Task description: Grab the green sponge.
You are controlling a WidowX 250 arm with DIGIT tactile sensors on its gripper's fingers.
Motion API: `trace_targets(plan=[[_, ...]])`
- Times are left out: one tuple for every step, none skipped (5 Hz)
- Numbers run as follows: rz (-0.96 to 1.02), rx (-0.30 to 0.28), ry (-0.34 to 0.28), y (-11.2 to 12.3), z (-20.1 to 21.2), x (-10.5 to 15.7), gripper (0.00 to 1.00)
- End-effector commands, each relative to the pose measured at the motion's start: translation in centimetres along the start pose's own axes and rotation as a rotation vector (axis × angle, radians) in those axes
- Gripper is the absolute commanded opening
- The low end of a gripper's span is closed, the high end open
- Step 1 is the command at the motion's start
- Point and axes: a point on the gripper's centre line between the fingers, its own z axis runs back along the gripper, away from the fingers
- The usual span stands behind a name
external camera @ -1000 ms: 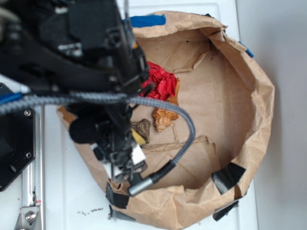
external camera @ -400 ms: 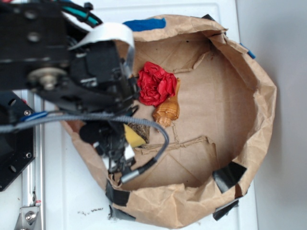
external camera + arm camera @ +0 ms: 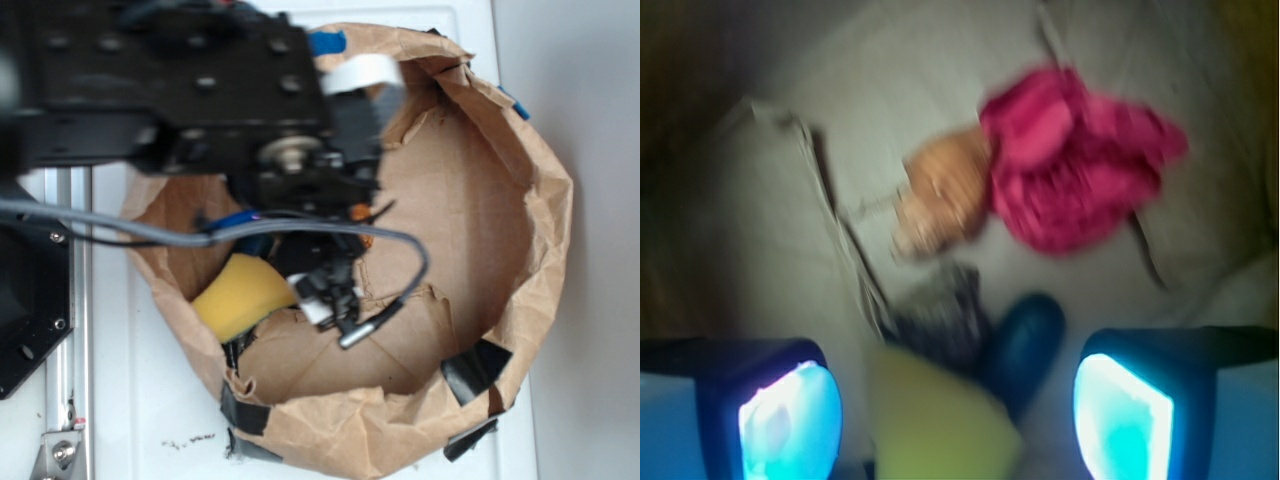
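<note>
Claw (image 3: pixel 955 415) spread wide, both pads (image 3: pixel 790 420) glowing blue, gripping nothing. Green sponge (image 3: pixel 243 296) lay yellow face up in the paper bag (image 3: pixel 530 200), near its left wall; in the blurred wrist view it sat low between the pads. Red paper ball (image 3: pixel 1080 170) beside seashell (image 3: pixel 940 190) further in.

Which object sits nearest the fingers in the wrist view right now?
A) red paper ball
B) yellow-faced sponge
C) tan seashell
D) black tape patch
B: the sponge fills the bottom of the wrist view between the two fingers, while the seashell and red paper ball lie farther off.
</note>
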Motion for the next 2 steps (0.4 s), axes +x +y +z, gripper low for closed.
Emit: trace_targets(plan=[[0.059,-0.019,-0.063,-1.11,0.39,2.24,1.00],[0.013,-0.018,-0.070,-1.20,-0.02,1.79,1.00]])
